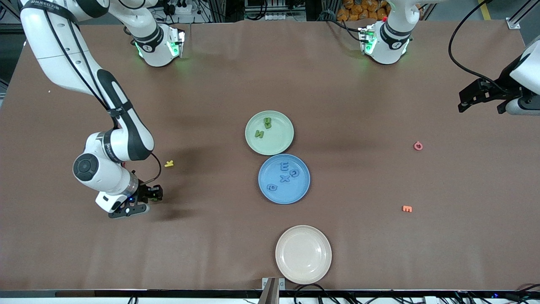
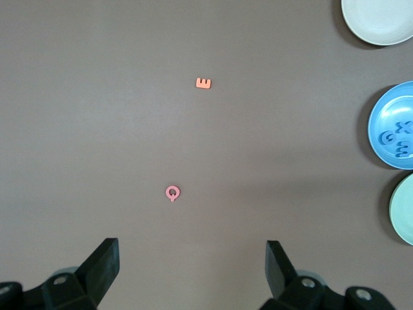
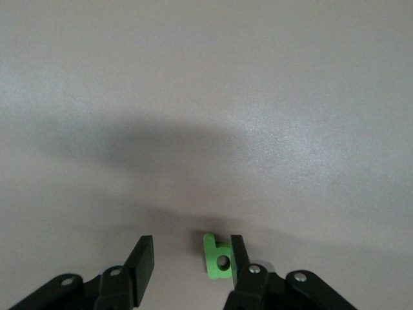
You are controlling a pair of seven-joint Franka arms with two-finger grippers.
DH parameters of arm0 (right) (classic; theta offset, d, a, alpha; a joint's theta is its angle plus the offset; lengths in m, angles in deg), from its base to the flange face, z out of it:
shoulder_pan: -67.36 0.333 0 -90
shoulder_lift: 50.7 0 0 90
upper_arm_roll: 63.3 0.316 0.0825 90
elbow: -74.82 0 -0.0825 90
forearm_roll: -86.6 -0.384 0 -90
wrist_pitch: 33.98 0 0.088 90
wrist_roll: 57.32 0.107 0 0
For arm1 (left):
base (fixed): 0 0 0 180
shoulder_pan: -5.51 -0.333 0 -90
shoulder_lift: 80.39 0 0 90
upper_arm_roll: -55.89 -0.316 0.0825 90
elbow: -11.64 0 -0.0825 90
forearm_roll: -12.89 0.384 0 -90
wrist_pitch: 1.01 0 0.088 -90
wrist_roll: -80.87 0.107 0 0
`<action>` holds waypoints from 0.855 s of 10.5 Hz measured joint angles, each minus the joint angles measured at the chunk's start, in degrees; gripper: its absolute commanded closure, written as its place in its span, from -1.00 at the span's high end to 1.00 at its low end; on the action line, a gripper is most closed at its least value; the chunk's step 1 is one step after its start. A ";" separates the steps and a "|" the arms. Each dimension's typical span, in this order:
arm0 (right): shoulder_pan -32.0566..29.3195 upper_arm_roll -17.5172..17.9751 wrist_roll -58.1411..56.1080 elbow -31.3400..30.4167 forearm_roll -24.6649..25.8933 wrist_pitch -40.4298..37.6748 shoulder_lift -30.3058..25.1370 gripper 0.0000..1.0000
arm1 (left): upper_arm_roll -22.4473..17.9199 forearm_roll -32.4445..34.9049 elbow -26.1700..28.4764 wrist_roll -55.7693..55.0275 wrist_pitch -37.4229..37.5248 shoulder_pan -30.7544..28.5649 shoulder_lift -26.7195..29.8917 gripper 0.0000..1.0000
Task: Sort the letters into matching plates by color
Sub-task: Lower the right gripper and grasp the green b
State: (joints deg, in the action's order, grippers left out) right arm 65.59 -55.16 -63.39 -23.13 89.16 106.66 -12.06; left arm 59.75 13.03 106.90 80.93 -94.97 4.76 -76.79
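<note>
My right gripper [image 1: 148, 200] is low over the bare table toward the right arm's end, open, its jaws straddling a bright green letter b [image 3: 216, 258]. The letter lies flat against one finger [image 3: 239, 255] with a gap to the other; the front view hides it. The mint green plate [image 1: 279, 144] holds two olive-green letters [image 1: 267, 123] [image 1: 259, 134]. Just nearer the camera, the blue plate [image 1: 297, 193] holds several blue letters [image 1: 285, 166]. My left gripper [image 1: 481, 99] waits open and empty, high over the left arm's end of the table.
A yellow letter [image 1: 169, 163] lies just farther from the camera than my right gripper. A red letter [image 1: 417, 145] and an orange letter [image 1: 407, 208] lie toward the left arm's end. A cream plate [image 1: 303, 254] sits near the front edge.
</note>
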 measured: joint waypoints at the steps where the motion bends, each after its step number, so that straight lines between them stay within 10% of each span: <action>1: -0.16 -0.04 -2.41 0.00 -0.10 0.05 0.20 0.13 | 0.03 0.00 0.00 0.00 0.00 0.02 -0.07 1.00; 9: -0.66 -1.32 -9.11 0.01 -0.14 -0.33 1.71 -0.03 | -0.07 0.00 -0.29 0.01 -0.94 0.00 -0.14 1.00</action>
State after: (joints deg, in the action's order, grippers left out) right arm 64.94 -56.48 -72.51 -23.12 89.02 106.32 -10.35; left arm 59.68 13.02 106.61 80.94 -95.90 4.77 -76.93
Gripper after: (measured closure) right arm 0.463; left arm 0.000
